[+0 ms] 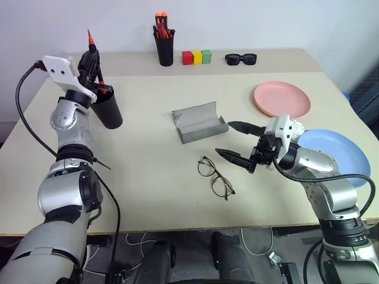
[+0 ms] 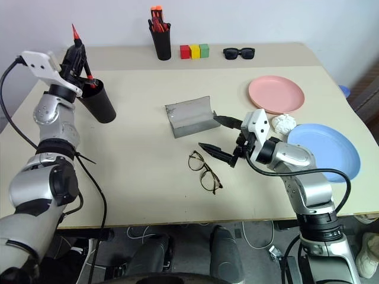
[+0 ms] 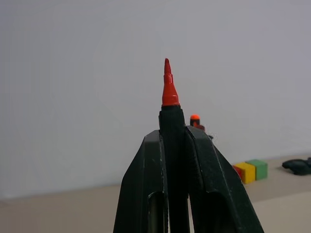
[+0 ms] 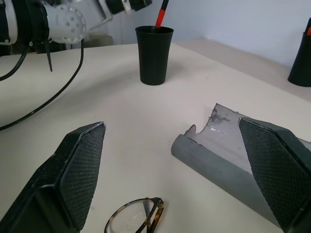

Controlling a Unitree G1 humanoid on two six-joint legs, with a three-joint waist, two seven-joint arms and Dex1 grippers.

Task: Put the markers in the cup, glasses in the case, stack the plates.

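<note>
The bench (image 1: 148, 177) is a broad, matte cream surface. On its right side lie two round, shallow, smooth plates: the light blue plate (image 1: 337, 151) at the near right edge and the salmon pink plate (image 1: 282, 99) just behind it, apart and unstacked, with a crumpled white wad (image 2: 283, 123) between them.

Near the middle sits the case (image 1: 198, 122), a grey hinged shell with rounded halves and dull lining, lying open. Just in front of it lie the glasses (image 1: 215, 176), thin dark wire frames with round clear lenses, folded flat on the bench.

The right end effector (image 1: 235, 141) hovers level between case and glasses, its two black fingers spread wide and empty, one tip near the case's edge, the other just above the glasses.

At the left stands the cup (image 1: 107, 108), a wide black tapered tumbler with a plain rim. The left end effector (image 1: 90, 59) is raised directly over it, fingers pinched narrow on the marker (image 1: 90, 39), a slim red pen with a black section and pointed tip upward; its lower end reaches down into the cup's mouth.

At the back stand a narrow black pen holder (image 1: 164, 48) with orange-tipped pens, three small blocks (image 1: 196, 57) in red, yellow and green, and chunky black sunglasses (image 1: 240, 58).
</note>
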